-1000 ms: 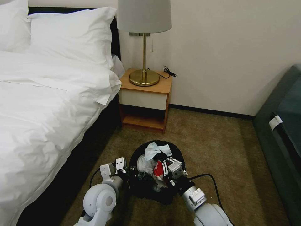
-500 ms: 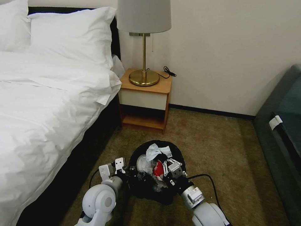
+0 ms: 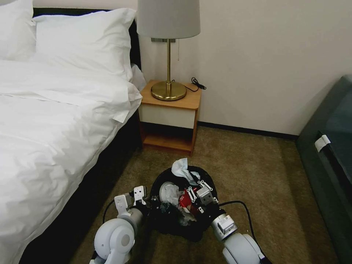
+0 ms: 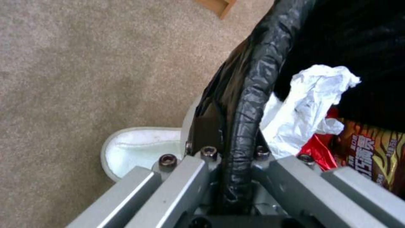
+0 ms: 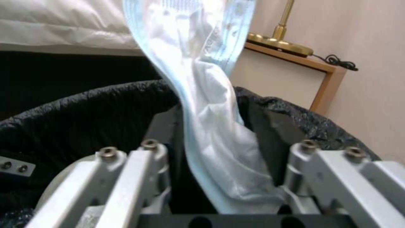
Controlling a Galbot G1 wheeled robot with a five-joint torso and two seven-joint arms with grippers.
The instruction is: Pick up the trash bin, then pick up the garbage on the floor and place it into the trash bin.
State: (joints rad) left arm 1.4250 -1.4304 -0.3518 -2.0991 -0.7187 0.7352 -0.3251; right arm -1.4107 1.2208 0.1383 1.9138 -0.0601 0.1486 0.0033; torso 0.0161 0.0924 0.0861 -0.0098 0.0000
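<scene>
The trash bin (image 3: 205, 179), lined with a black bag, is on the carpet in front of me. It holds garbage: a red snack packet (image 3: 185, 198), a white crumpled tissue (image 4: 312, 95) and other white litter (image 3: 168, 190). My left gripper (image 3: 151, 200) is shut on the bin's near-left rim (image 4: 249, 95). My right gripper (image 3: 198, 190) hovers over the bin's right side, fingers spread. A pale blue-white face mask (image 5: 202, 95) stands up between them and above the rim (image 3: 181, 167). A white slipper (image 4: 135, 148) shows beside the rim on the carpet side.
The bed (image 3: 44, 139) runs along the left. A wooden nightstand (image 3: 170, 117) with a brass lamp (image 3: 168, 90) stands at the wall behind the bin. A dark green sofa (image 3: 330, 157) lies at the right. Bare carpet (image 3: 256, 176) spreads between them.
My right gripper shifted slightly left and back over the bin. The blue-white face mask went from being held in my right gripper's shut fingers to standing upright above the far rim. The left gripper stayed on the rim.
</scene>
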